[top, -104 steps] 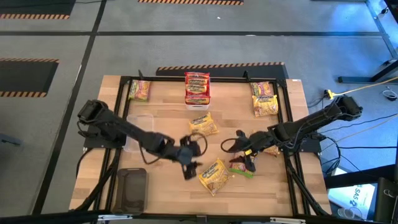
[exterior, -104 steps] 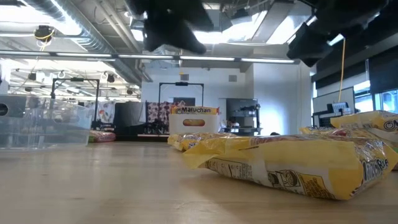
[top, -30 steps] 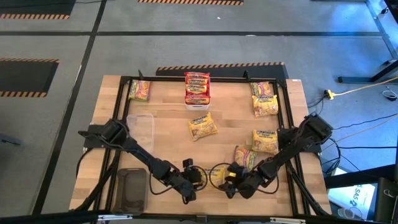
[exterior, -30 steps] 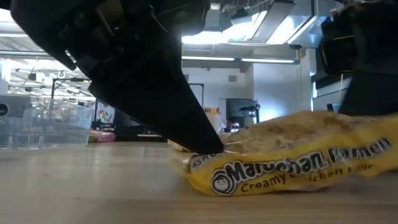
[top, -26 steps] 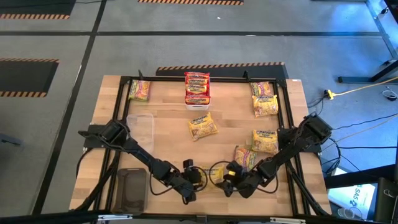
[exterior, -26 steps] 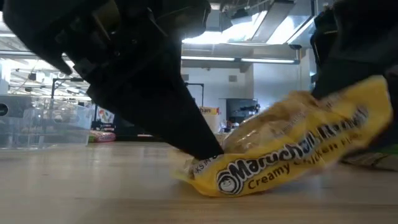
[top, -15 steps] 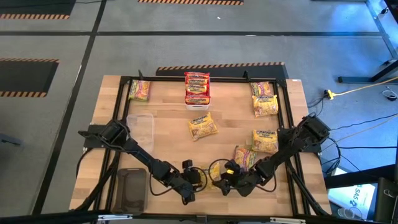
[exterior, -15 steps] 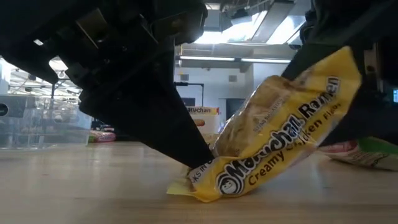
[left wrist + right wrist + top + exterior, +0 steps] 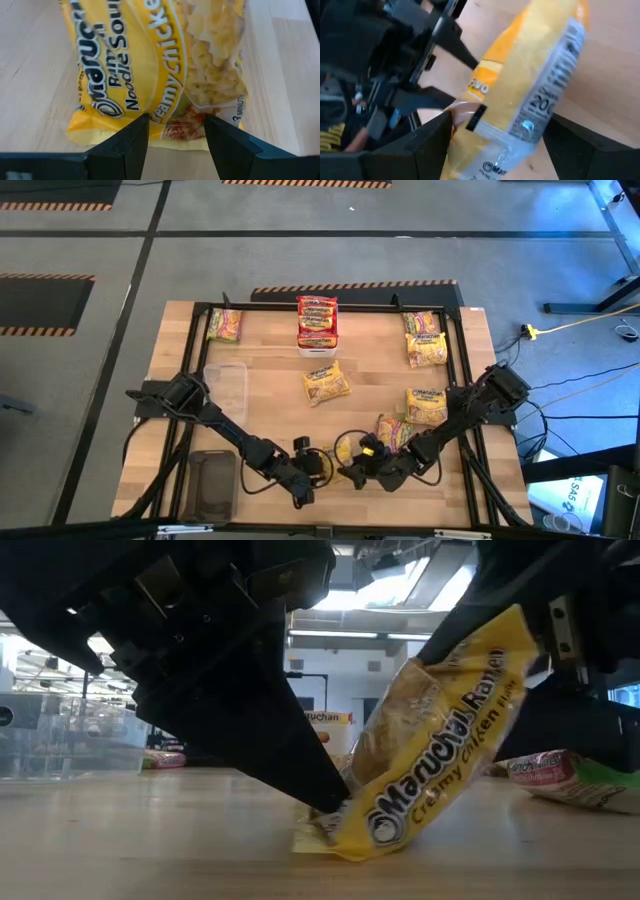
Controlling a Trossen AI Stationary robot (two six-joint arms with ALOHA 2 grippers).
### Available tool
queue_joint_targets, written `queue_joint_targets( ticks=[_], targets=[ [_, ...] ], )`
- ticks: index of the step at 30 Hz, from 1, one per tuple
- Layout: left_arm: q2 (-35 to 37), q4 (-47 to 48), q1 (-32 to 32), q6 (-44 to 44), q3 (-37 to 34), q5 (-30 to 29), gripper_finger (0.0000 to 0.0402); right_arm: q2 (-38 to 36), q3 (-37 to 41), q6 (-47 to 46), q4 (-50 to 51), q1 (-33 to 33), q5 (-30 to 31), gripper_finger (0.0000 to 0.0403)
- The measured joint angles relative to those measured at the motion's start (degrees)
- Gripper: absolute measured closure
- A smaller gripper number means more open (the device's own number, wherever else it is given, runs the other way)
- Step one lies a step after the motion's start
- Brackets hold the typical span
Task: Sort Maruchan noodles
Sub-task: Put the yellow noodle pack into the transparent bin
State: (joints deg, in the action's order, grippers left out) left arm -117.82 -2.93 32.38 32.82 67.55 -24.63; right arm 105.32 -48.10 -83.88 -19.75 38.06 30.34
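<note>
A yellow Maruchan noodles packet, labelled Creamy Chicken, stands steeply tilted near the table's front edge. Its lower end rests on the wood and its upper end is raised. My right gripper is part open around the raised end, reaching in from the right. My left gripper is open at the packet's lower end, coming in from the left. Other Maruchan packets lie about the table. My left gripper's open fingers slant down from the table's left. Their tips meet the packet's lower end where it sits on the wood, one tip on either side of the label's middle. Nothing is pinched between them. My right gripper holds the packet's raised end between its two widely spread fingers, across the packet's width. It comes from the table's right, slanting down. The packet leans up from its lower end, which stays on the table.
Red packets are stacked in a white bin at the far middle. One green/pink packet lies far left, another lies by my right arm. Yellow packets. A clear bin and a dark tray stand left.
My right gripper has tipped upward and edged toward the table's left, raising its end of the yellow packet. The packet has gone from lying flat to steeply tilted. Its lower end has stayed on the wood at my left gripper's fingertips.
</note>
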Motion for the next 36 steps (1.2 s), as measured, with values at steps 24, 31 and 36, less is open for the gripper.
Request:
queue_joint_targets(
  ticks=[24,31,36],
  targets=[
    [0.00,-0.94,0.00,-0.02,0.00,-0.35,0.0215,0.04,0.02,-3.62,-2.79,-5.62,-6.52,0.0136],
    [0.00,-1.08,-0.09,-0.20,0.00,-1.60,0.0215,0.04,0.02,0.51,-2.28,-5.46,-6.41,0.0235],
    [1.43,-0.28,0.39,0.01,0.00,-1.08,0.0215,0.07,0.11,5.47,-2.18,-5.49,-6.18,0.0308]
  ],
)
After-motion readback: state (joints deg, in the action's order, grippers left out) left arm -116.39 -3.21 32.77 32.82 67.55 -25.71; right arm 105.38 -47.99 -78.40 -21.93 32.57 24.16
